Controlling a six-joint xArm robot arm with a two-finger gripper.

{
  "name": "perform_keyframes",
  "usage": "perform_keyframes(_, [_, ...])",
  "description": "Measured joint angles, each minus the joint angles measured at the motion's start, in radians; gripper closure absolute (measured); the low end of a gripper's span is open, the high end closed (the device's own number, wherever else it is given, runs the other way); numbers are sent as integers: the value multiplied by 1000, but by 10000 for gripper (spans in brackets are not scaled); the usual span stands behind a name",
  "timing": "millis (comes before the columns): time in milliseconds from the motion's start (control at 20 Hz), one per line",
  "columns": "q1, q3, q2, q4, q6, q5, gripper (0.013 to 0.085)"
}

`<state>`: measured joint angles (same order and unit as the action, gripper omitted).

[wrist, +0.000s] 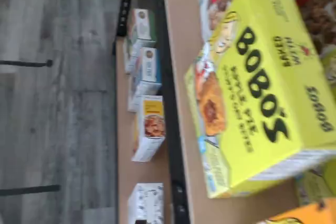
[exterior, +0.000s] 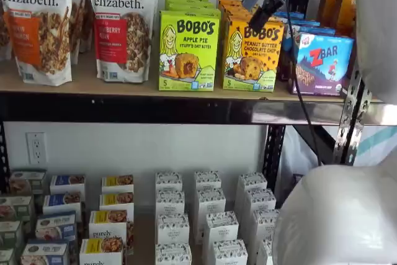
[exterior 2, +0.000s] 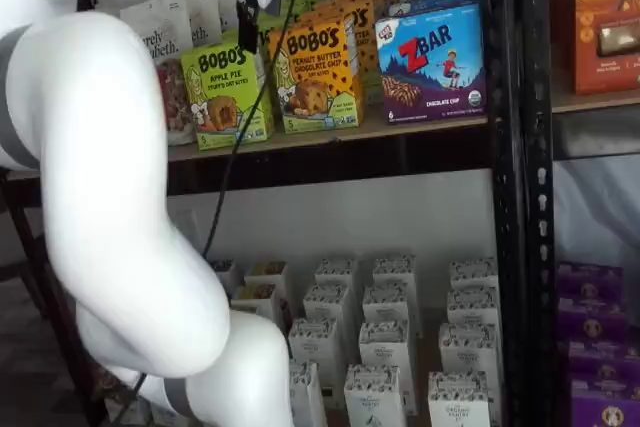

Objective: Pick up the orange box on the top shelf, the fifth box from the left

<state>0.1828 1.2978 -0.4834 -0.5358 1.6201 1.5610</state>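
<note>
The orange box (exterior: 251, 49) stands upright on the top shelf (exterior: 124, 85), between a lime-green Bobo's Apple Pie box (exterior: 188, 51) and a blue ZBar box (exterior: 322, 63). It shows in both shelf views (exterior 2: 318, 72). In the wrist view only its corner (wrist: 310, 214) shows, beside the green box (wrist: 262, 87). My gripper (exterior: 259, 15) hangs tilted in front of the orange box's upper part, apart from it. In a shelf view it (exterior 2: 245, 7) shows above the gap between the green and orange boxes. Its black fingers show side-on, so no gap can be judged. It holds nothing.
Two purely elizabeth bags (exterior: 121, 23) stand left on the top shelf. More orange and green boxes stand behind the front ones. Small white cartons (exterior: 205, 215) fill the lower shelf. A black upright (exterior 2: 520, 147) stands to the right. My white arm (exterior 2: 110, 197) fills the left foreground.
</note>
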Motion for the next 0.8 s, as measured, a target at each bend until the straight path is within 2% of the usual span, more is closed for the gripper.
perform_keyframes(100, [10, 3, 4, 0, 11, -24, 130])
perform_keyframes(400, [11, 10, 17, 52, 33, -103, 130])
perform_keyframes(600, [13, 10, 28, 62, 45, -154, 130])
perform_keyframes(800, [13, 43, 61, 95, 54, -149, 130])
